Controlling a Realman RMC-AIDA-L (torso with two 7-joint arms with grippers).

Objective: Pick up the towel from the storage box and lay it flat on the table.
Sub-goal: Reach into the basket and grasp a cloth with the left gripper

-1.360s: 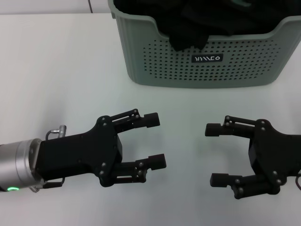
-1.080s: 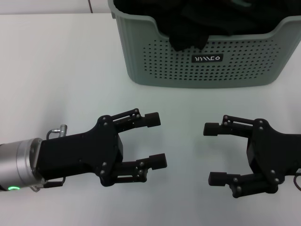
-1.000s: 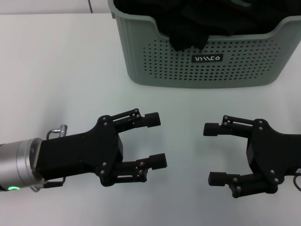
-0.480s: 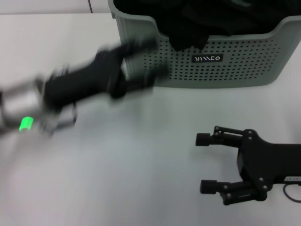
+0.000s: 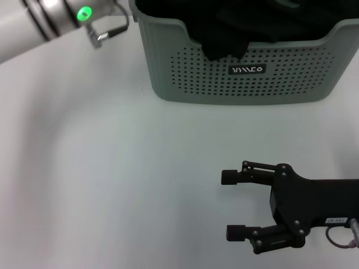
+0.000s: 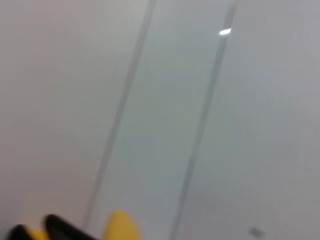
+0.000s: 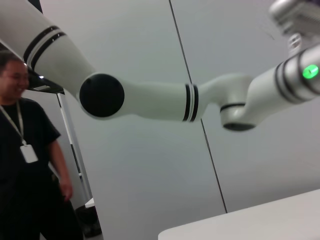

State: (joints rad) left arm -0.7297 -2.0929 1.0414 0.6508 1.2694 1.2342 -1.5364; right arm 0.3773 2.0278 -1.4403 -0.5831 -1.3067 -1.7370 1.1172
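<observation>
**Left arm swung up to the basket; towel not yet lifted**

Head view: the left arm (image 5: 39,25) has left the table (image 5: 101,168) and now reaches toward the storage box (image 5: 241,73); its gripper is out of frame. The right gripper (image 5: 235,204), fingers wide, has stayed roughly in place over the table. Dark cloth (image 5: 224,33) fills the box.

Left wrist view: only wall and a yellow scrap, probably the towel (image 6: 120,226).

Right wrist view: the left arm, a bystander (image 7: 25,165).

The pick appears about to begin.
</observation>
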